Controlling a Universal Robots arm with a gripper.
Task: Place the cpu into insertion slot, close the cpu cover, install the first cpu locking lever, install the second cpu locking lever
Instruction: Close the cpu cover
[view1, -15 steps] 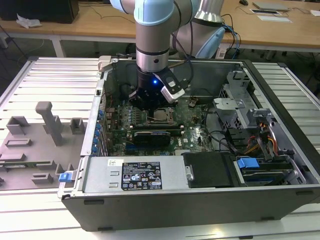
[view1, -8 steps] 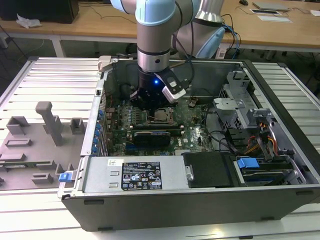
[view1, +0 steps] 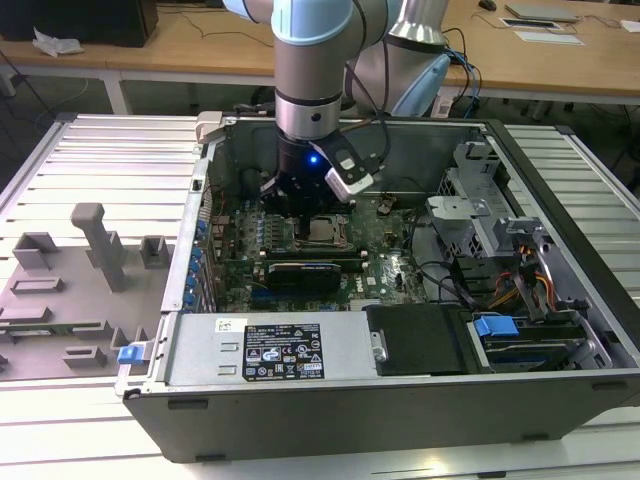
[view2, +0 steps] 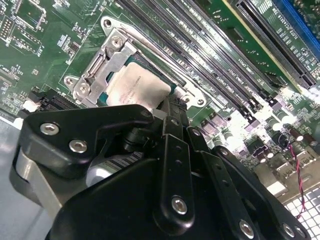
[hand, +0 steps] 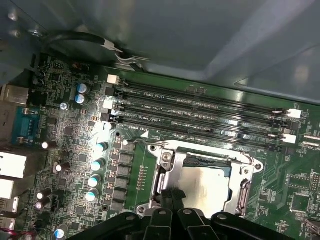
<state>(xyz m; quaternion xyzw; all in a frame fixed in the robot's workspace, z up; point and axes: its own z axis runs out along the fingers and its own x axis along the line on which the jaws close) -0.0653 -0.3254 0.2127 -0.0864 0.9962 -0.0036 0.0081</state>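
Cpu (hand: 205, 186) sits in the slot (hand: 200, 161), silver top showing through the cover (hand: 245, 192) lying around it. Gripper (hand: 172, 196) hangs just over the slot's edge, jaws drawn narrow and empty, tips beside the cpu. Memory slots (hand: 200, 120) run alongside the slot.

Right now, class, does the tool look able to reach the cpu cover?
Probably yes: the tool hangs right at the edge of the cpu cover, with nothing visible between them.
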